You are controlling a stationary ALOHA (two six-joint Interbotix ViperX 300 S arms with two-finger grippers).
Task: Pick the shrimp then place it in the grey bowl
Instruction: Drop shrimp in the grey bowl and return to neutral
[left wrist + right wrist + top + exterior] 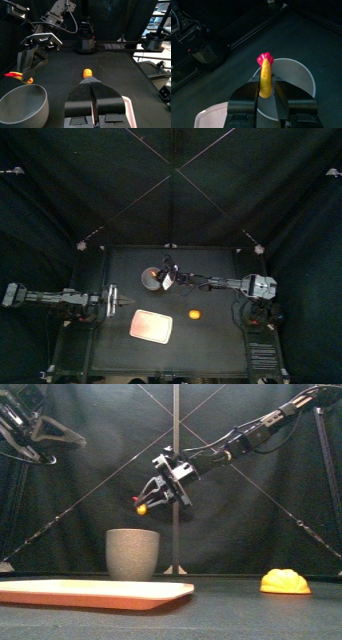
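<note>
1. Holding the shrimp [266, 70] in my right gripper [147, 502], I have the jaws closed to a narrow gap on its yellow body. The red end pokes out past the tips.
2. In the front view the shrimp hangs near the centre of the frame, above the grey cup [132, 554] and slightly right of it, clear of the rim. In the right wrist view the cup's open mouth lies directly behind the shrimp, so I judge I am lined up, or nearly so, for the release.
3. My right jaws point down and to the left in the front view. I judge that aims the shrimp into the cup rather than beside it.
4. My left gripper [95, 97] rests at the left middle of the top view. Its jaws are pressed together on nothing, well apart from the cup and out of the way.
5. The pink tray [151, 326] lies at the lower centre of the top view, with an orange toy [195, 314] near its right side. Neither has a part in this step.
6. I can read no brand, label or writing on the shrimp, the cup or the tray.
</note>
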